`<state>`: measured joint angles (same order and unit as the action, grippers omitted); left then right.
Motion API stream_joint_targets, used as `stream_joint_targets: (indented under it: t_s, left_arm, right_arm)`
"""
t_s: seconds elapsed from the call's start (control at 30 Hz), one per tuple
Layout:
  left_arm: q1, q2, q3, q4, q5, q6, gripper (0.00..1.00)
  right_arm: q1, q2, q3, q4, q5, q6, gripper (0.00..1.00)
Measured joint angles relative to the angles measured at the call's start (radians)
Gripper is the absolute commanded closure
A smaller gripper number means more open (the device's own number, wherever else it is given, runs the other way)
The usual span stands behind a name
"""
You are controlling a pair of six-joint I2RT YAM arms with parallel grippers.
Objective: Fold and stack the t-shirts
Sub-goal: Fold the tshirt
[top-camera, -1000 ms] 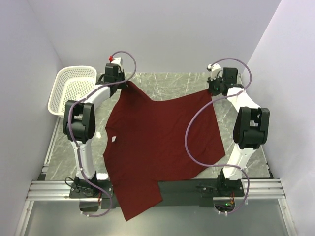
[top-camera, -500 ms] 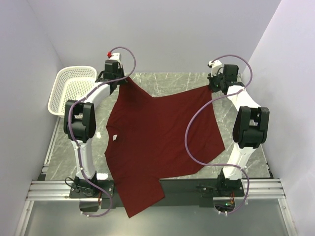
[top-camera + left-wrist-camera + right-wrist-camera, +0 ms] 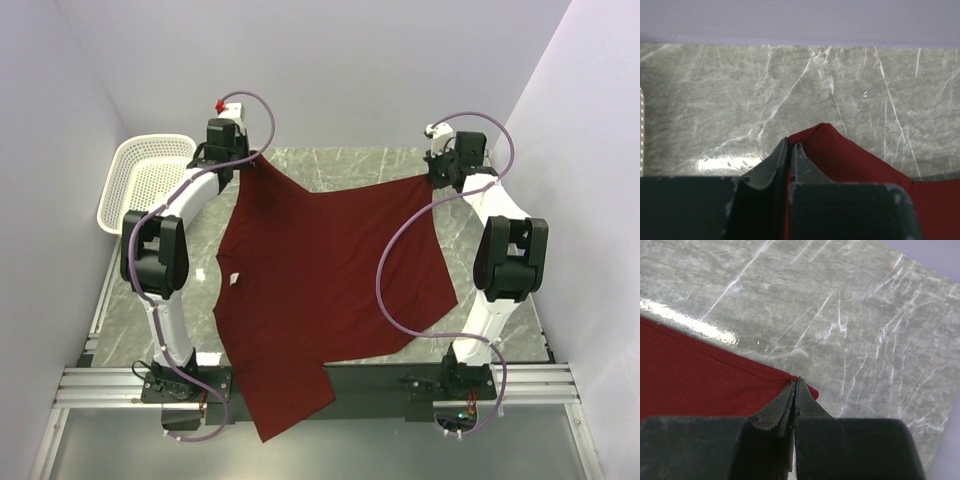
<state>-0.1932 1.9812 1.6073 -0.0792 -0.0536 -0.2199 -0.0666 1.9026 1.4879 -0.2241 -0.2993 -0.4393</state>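
One dark red t-shirt (image 3: 320,270) is spread over the marble table, its small white neck label (image 3: 233,281) at the left and one end hanging over the near edge. My left gripper (image 3: 252,160) is shut on the shirt's far left corner (image 3: 830,145) and holds it up. My right gripper (image 3: 432,178) is shut on the far right corner (image 3: 807,389) and holds it up. The cloth sags between the two held corners.
A white perforated basket (image 3: 148,180) stands at the far left, left of my left arm. The metal rail (image 3: 100,385) runs along the near edge, under the hanging cloth. Walls close in behind and on both sides.
Both grippers have moved a little farther back and up with the shirt corners. The cloth has been drawn tauter and pulled slightly away from the near edge.
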Motion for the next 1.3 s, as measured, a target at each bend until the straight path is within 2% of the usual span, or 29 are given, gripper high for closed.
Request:
stream_joint_targets:
  t_s: [0.27,0.73,1.3]
  left_arm:
    - [0.0,-0.035,-0.007,0.002,0.016,0.007,1.0]
    - [0.0,-0.218,-0.198,0.032,0.09,0.024,1.0]
    - [-0.005,-0.408,-0.375,0.03,0.13,0.021,1.0]
  right_arm:
    - [-0.018,-0.033,-0.026,0.003,-0.029,0.0,1.0]
    - [-0.032,-0.151,-0.142,0.006,-0.197,-0.029,1.0]
    - [-0.056,-0.188,-0.193,0.006,-0.216,-0.026,1.0]
